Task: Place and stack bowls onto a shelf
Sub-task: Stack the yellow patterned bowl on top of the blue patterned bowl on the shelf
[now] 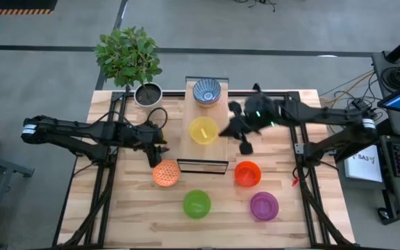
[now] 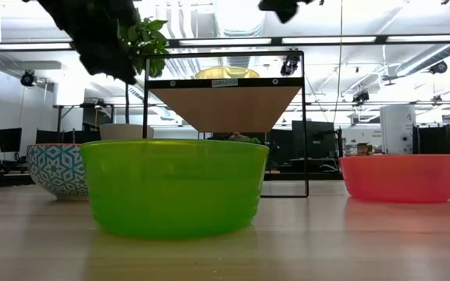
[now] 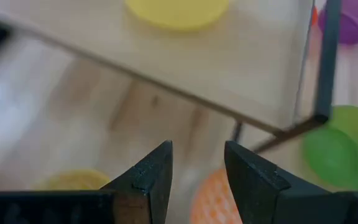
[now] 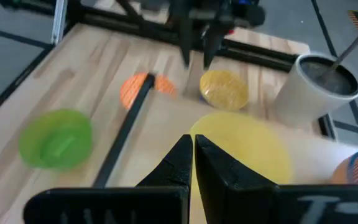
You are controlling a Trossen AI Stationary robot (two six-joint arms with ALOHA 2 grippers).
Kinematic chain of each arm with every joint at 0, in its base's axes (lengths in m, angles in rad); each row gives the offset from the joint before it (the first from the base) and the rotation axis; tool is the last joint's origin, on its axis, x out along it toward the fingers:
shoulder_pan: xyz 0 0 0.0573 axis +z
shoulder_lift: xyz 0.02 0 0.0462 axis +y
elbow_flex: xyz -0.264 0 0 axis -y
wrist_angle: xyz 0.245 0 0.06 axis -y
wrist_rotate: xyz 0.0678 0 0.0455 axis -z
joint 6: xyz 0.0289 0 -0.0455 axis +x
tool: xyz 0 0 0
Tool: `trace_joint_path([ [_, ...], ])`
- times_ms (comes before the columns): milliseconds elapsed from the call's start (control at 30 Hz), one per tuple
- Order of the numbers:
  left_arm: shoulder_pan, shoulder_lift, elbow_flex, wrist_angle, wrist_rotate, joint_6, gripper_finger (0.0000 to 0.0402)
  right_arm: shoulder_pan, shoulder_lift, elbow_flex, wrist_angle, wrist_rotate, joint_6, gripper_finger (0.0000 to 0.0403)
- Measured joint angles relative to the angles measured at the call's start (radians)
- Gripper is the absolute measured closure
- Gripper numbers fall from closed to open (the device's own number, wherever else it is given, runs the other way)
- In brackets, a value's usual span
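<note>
The pale wood shelf [image 1: 207, 149] stands at the table's middle. On it sit a blue-white patterned bowl [image 1: 207, 91] at the far end and a yellow bowl [image 1: 203, 130] in the middle. On the table stand an orange bowl [image 1: 166, 173], a red bowl [image 1: 247, 173], a green bowl [image 1: 196, 203] and a purple bowl [image 1: 264, 206]. A gold bowl [image 4: 224, 87] sits left of the shelf, below my left arm. My left gripper [image 3: 197, 168] is open and empty, above the orange bowl's [image 3: 213, 199] far side. My right gripper [image 4: 192, 155] is shut and empty, above the shelf's right edge beside the yellow bowl [image 4: 241, 146].
A white plant pot [image 1: 148, 93] with a leafy plant [image 1: 127, 55] stands at the far left, next to the shelf's far end. The shelf's dark frame legs [image 2: 305, 125] rise from the table. Bare tabletop [image 1: 130, 215] lies along the near edge at the left.
</note>
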Motion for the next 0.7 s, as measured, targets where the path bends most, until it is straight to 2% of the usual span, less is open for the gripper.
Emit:
trace_joint_path([
  [133, -0.008, 0.035, 0.016, -0.124, 0.010, -0.030, 0.0276, 0.120, -0.104, -0.157, 0.090, 0.074, 0.034, 0.0394],
  [300, -0.006, 0.103, 0.015, -0.315, 0.014, 0.009, 0.0277, 0.226, -0.187, -0.315, 0.217, 0.085, 0.070, 0.0394],
  [600, -0.004, 0.176, 0.022, -0.343, 0.030, 0.020, 0.0265, 0.275, -0.265, -0.474, 0.310, 0.158, 0.117, 0.0394],
  [700, 0.003, 0.198, 0.025, -0.357, -0.027, 0.080, 0.0243, 0.274, -0.268, -0.495, 0.335, 0.159, 0.115, 0.0394],
])
